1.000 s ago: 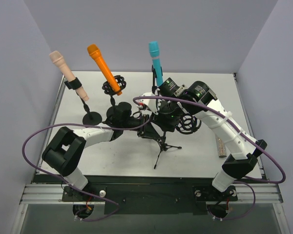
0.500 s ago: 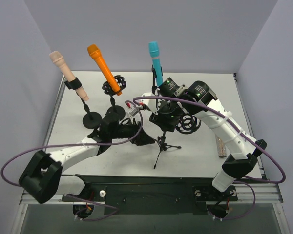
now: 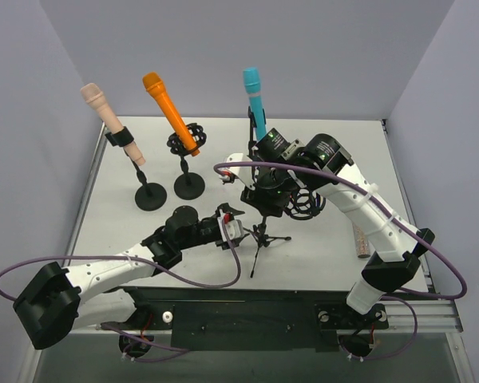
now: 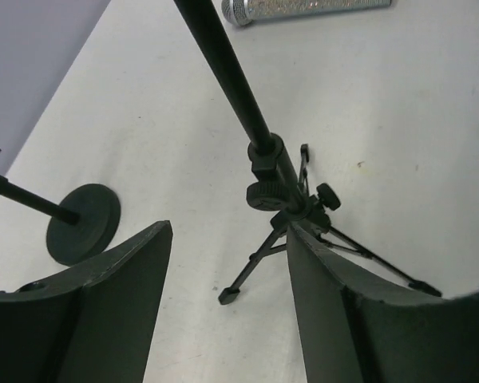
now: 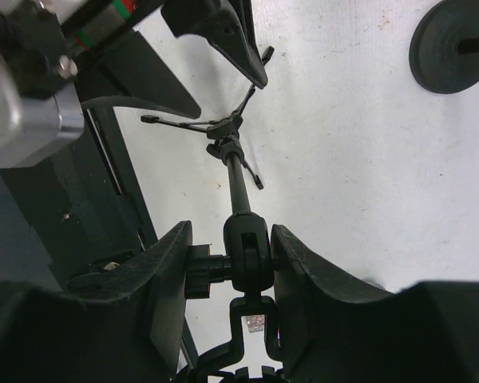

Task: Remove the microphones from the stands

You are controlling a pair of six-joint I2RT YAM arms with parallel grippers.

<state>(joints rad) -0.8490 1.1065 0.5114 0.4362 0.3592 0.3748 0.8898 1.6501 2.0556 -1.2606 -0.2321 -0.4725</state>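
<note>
A blue microphone [image 3: 255, 100] sticks up from a round-based stand behind a black tripod stand [image 3: 262, 235] near the table's middle. My right gripper [image 3: 266, 190] is shut on the tripod's swivel joint [image 5: 247, 255], one finger on the joint and the other on its knob. Low beside the tripod's legs, my left gripper [image 3: 233, 226] is open. In the left wrist view the stand's pole and hub [image 4: 275, 187] rise just ahead of the open gripper [image 4: 227, 231], its right fingertip [image 4: 303, 255] close to the hub. Nothing is held between those fingers.
A beige microphone [image 3: 104, 112] and an orange microphone [image 3: 168, 108] stand on round-based stands [image 3: 151, 195] at the back left. A glittery silver microphone [image 3: 361, 239] lies on the table at the right. A black shock mount [image 3: 307, 203] hangs by the right gripper. Purple cables loop around both arms.
My left gripper has opened and turned by about a quarter turn, rising slightly. The right gripper keeps its grip.
</note>
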